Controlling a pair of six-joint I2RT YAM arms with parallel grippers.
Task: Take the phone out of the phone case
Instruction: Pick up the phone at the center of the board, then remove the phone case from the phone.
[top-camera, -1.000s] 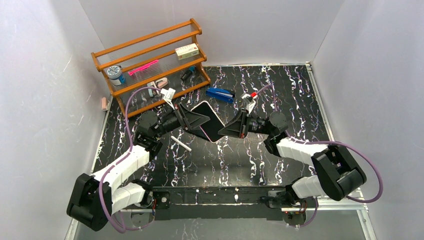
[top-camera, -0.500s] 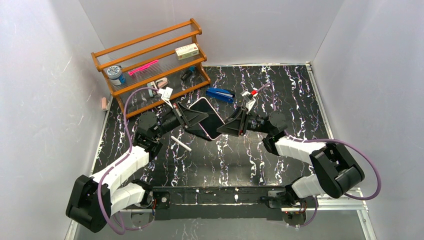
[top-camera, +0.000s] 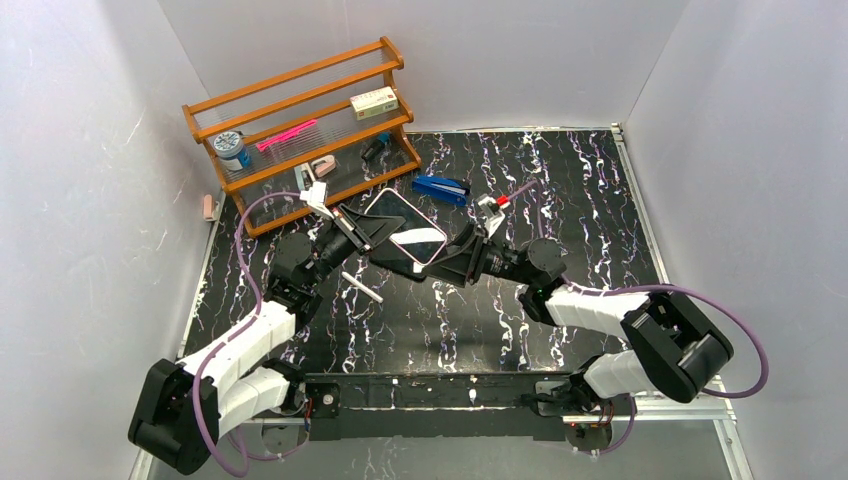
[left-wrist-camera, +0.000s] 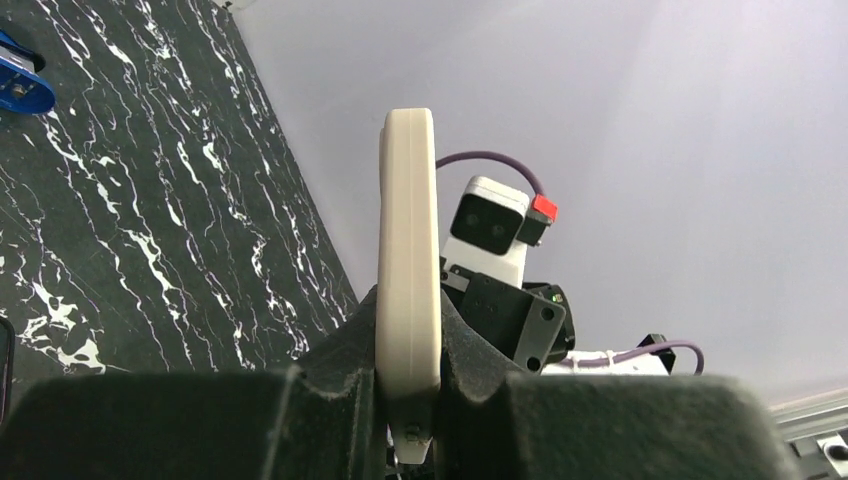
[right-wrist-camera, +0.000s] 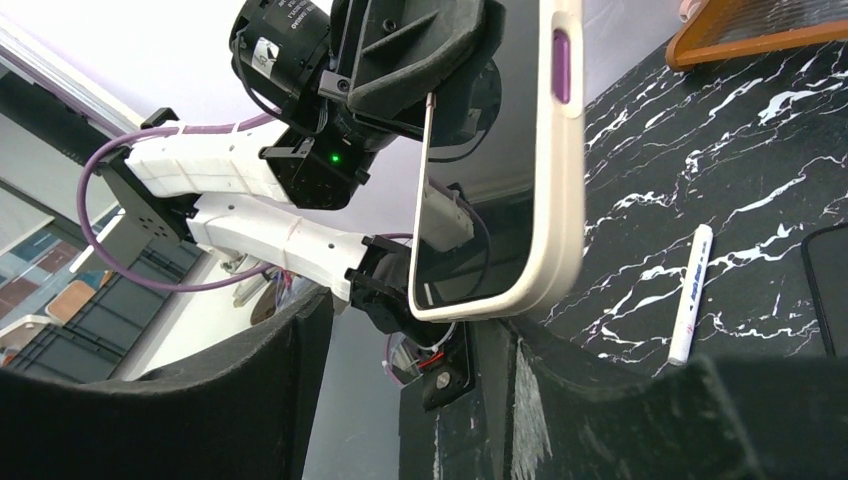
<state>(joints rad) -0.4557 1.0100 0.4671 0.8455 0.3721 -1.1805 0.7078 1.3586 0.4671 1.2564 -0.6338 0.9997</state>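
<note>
The phone (top-camera: 405, 228), dark screen up, sits in a cream case and is held raised above the table. My left gripper (top-camera: 372, 228) is shut on its left end. In the left wrist view the case (left-wrist-camera: 408, 250) stands edge-on, pinched in the left gripper (left-wrist-camera: 408, 400). My right gripper (top-camera: 452, 262) is at the phone's lower right end, open. In the right wrist view the phone (right-wrist-camera: 490, 180) hangs in its case (right-wrist-camera: 562, 170) above the right gripper (right-wrist-camera: 415, 335). Its bottom corner is close over the right finger (right-wrist-camera: 560, 390).
A wooden rack (top-camera: 300, 120) with small items stands at the back left. A blue stapler (top-camera: 440, 188) lies behind the phone. A white pen (top-camera: 362, 287) lies on the black marbled table (top-camera: 560, 180), also in the right wrist view (right-wrist-camera: 690, 295). A dark flat object (right-wrist-camera: 826, 290) lies beside the pen.
The phone has moved only a little, and its screen now faces more upward. Both grippers have moved with it; the right one sits lower under its end.
</note>
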